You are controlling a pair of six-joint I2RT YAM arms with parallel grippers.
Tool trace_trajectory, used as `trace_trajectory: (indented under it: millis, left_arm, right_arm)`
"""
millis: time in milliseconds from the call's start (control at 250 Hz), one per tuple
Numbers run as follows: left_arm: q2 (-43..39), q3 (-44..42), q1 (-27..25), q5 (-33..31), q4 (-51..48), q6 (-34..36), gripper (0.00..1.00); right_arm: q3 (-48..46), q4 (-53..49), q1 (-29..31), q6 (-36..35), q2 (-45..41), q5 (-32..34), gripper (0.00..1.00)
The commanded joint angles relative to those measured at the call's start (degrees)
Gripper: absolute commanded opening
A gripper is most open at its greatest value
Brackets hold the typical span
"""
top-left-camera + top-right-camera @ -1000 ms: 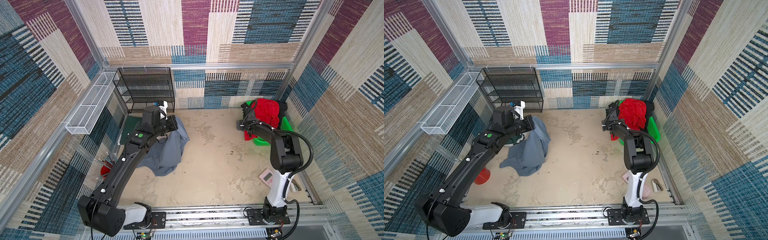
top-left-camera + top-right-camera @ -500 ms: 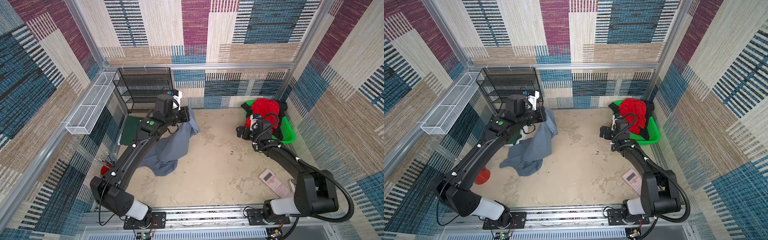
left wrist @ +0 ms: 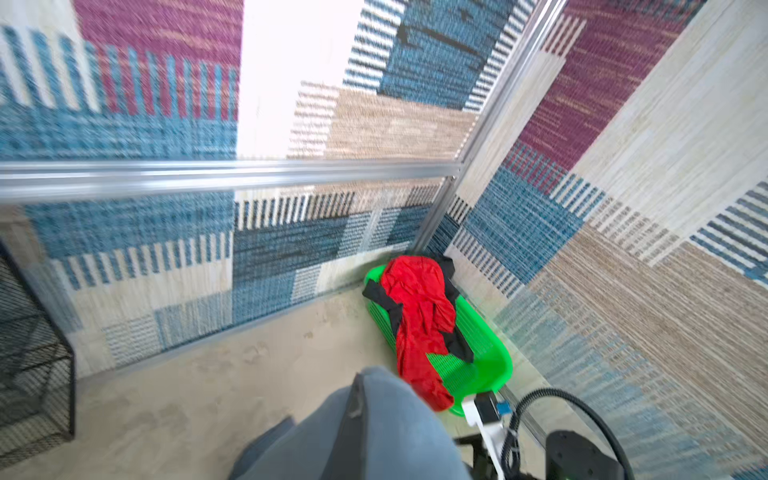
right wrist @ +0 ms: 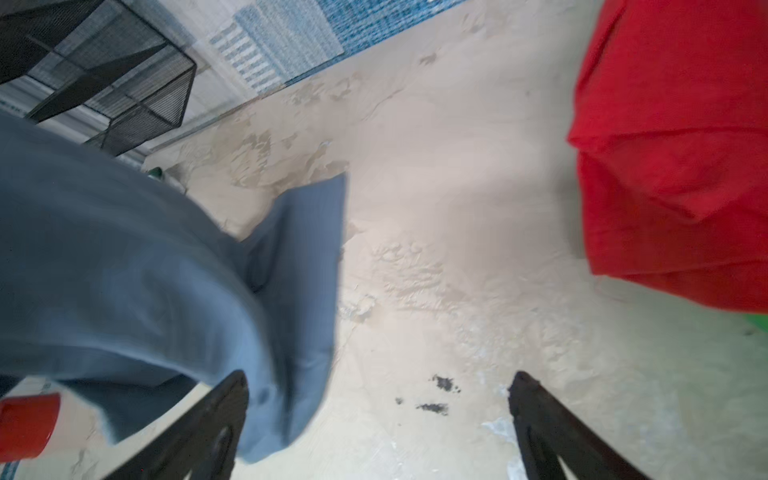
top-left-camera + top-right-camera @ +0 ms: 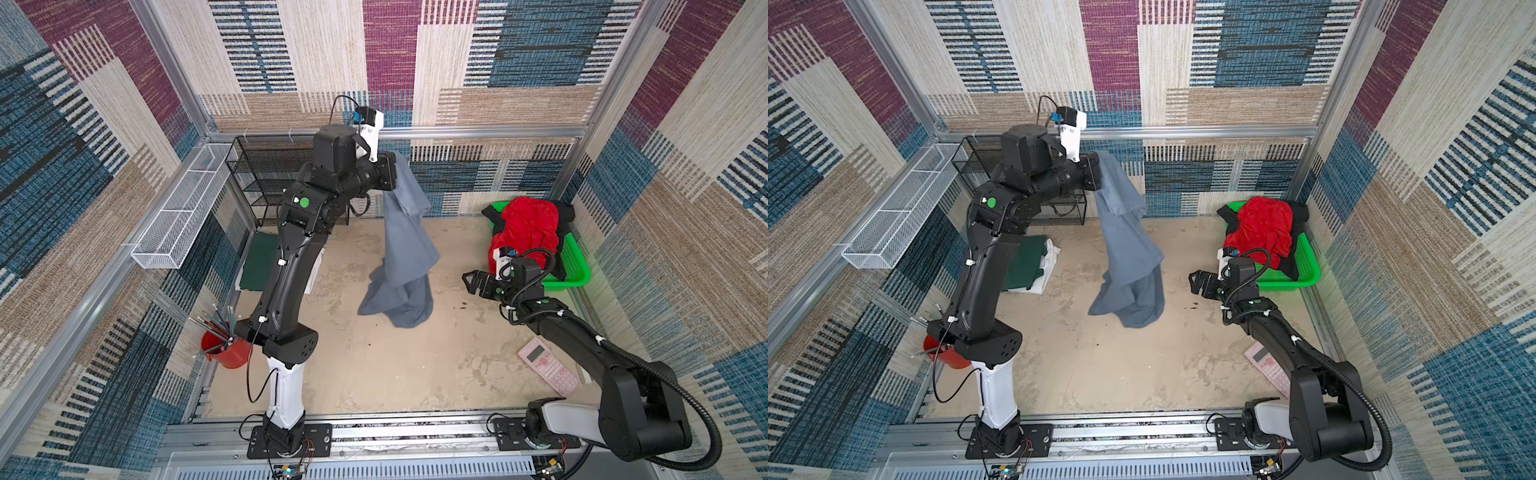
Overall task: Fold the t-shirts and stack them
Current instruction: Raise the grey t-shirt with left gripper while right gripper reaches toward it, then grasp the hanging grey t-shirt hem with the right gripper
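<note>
Left gripper, pressed shut on an edge of the grey t-shirt, hangs it above the table with its lower end bunched there, apparently to shake it open; the spread right gripper, near by, should probably next pinch a free corner to lay it flat.

Shirt between folded stack, left, and basket, right

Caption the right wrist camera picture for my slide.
Open right pincer above the tabletop, between a dangling grey shirt and a red shirt.
</note>
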Motion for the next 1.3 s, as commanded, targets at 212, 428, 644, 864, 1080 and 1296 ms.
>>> trace_trajectory:
  millis: [212,428,644,864,1080,1296]
  left_arm:
    - [-10.92,-24.15,1.64,-6.51,4.91,3.61,0.0]
    - [-11.75,-27.93,3.38,-6.54,4.2,3.49,0.0]
    - [-12.29,-31.02,5.46,-4.36,6.61,2.61,0.0]
    - [-12.37,-31.77,7.37,-2.95,6.9,2.17,0.0]
    - [-14.53,-35.4,9.36,-3.22,8.27,2.08,0.0]
    - [-18.25,-41.25,10.87,-5.17,11.32,1.99,0.0]
  right_arm:
    - [-1.0,5.09,8.44,4.88,7.88,-0.79,0.99]
    - [-0.88,4.91,11.25,5.77,14.72,2.75,0.95]
    - [1.73,6.86,12.7,6.83,20.81,1.56,0.91]
    - [5.24,8.95,13.73,9.17,26.59,1.91,0.8]
    - [7.72,7.97,13.71,9.26,28.77,3.82,0.36]
    - [7.58,4.69,13.62,8.22,24.83,8.78,0.07]
